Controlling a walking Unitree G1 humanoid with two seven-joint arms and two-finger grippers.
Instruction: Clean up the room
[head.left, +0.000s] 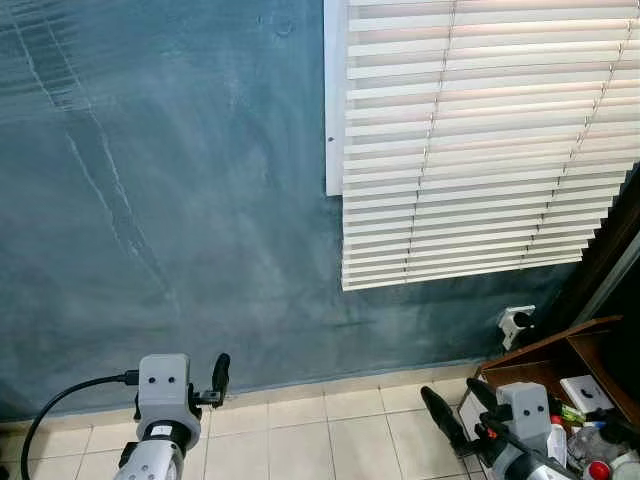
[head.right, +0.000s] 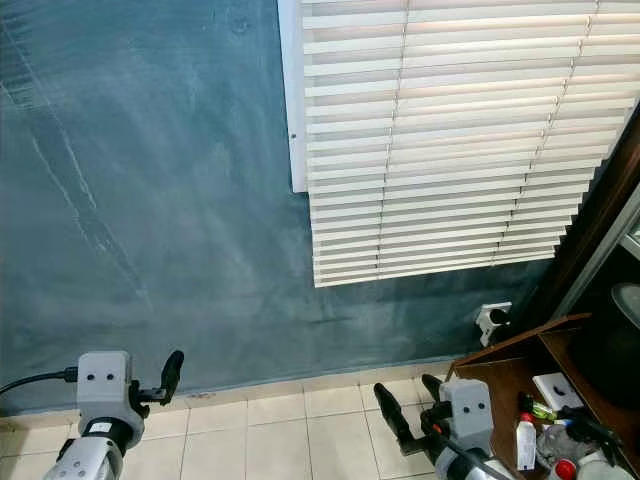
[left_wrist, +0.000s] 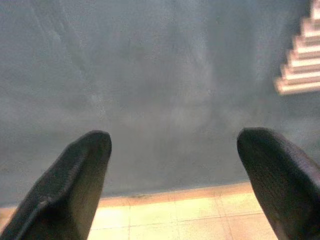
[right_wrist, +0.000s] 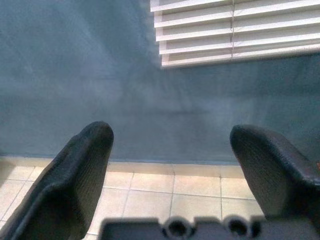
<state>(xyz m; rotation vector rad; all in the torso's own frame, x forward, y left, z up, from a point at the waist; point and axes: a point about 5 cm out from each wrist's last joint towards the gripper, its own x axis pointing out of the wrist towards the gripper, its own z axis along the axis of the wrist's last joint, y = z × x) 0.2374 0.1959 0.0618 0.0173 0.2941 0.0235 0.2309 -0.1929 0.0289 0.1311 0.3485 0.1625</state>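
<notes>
Left claw (left_wrist: 172, 170) and right claw (right_wrist: 170, 165) gape, empty, facing blue wall (head.left: 200, 200).

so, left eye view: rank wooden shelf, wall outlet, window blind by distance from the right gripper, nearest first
1. Wooden shelf, right beside the right gripper, at the far right.
2. Wall outlet, low on the blue wall, above the shelf's corner.
3. Window blind, high on the wall, upper right.

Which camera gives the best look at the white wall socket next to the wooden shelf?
The right eye view: the white wall socket stands whole on the blue-grey wall, just above the brown wooden shelf. The left eye view shows it equally whole, nearer the frame's right side. Both wrist views look at wall and floor tiles instead.
</notes>
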